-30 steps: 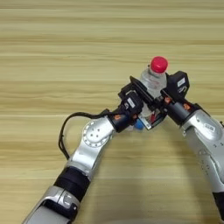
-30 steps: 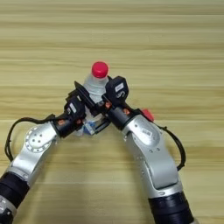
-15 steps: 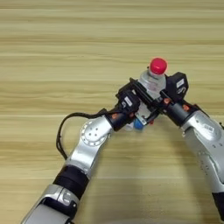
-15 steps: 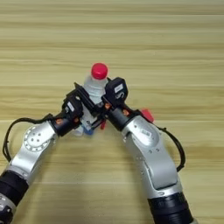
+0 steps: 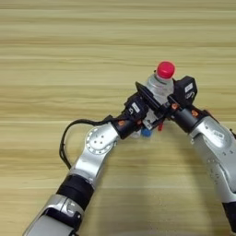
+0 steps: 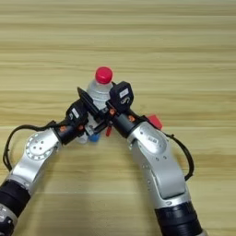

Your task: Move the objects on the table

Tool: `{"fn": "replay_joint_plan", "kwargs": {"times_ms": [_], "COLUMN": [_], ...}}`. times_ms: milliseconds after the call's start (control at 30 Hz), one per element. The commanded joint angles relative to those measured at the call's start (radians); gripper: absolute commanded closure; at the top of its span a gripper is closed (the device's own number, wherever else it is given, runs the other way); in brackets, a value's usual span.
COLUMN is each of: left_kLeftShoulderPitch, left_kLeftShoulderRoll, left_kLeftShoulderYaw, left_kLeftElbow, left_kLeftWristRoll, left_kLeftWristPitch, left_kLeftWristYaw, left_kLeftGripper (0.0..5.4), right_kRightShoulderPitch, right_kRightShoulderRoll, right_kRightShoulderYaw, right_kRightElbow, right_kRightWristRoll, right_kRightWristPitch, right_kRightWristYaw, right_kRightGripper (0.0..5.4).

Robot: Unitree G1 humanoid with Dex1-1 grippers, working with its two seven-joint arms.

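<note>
Both grippers met at the clear plastic bottle (image 6: 99,90): left gripper (image 5: 150,99) pressed against its near-left side with a long black finger laid across the body, right gripper (image 6: 110,103) crowding in from the near right. Hard to tell whether both pairs of fingers are clamped on the bottle or one is merely against it; overlapping too much to read. Bottle upright, red cap up, lifted off the wood rather than resting on it. Just beneath the fingers, a bit of blue tube (image 6: 94,137) and a sliver of red, possibly the marker (image 6: 108,131). Small red cube (image 6: 155,121) just behind the right forearm, untouched. Green-and-white tube nowhere visible, perhaps hidden under the arms. Judged from this: everything bunched mid-table, bottle being engaged, nothing clearly relocated, most of the moving left to do.
</note>
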Motion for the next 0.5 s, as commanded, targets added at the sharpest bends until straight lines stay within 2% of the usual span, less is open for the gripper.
{"fn": "replay_joint_plan", "kwargs": {"times_ms": [33, 100, 500], "left_kLeftShoulderPitch": [-0.023, -0.024, -0.024], "left_kLeftShoulderRoll": [-0.003, -0.003, -0.004], "left_kLeftShoulderYaw": [0.004, 0.005, 0.010], "left_kLeftElbow": [-0.001, -0.001, 0.001], "left_kLeftWristRoll": [-0.003, -0.003, 0.000], "left_kLeftWristPitch": [-0.003, -0.004, -0.005], "left_kLeftWristYaw": [-0.007, -0.007, -0.008], "left_kLeftGripper": [1.96, 1.99, 2.22], "right_kRightShoulderPitch": [-0.022, -0.023, -0.023], "right_kRightShoulderRoll": [0.006, 0.006, 0.005], "right_kRightShoulderYaw": [0.005, 0.005, 0.012], "right_kRightElbow": [0.017, 0.022, 0.030], "right_kRightWristRoll": [-0.005, -0.009, 0.008], "right_kRightWristPitch": [-0.009, -0.012, -0.031], "right_kRightWristYaw": [0.007, 0.004, 0.031], "right_kRightGripper": [2.04, 1.61, 0.28]}}
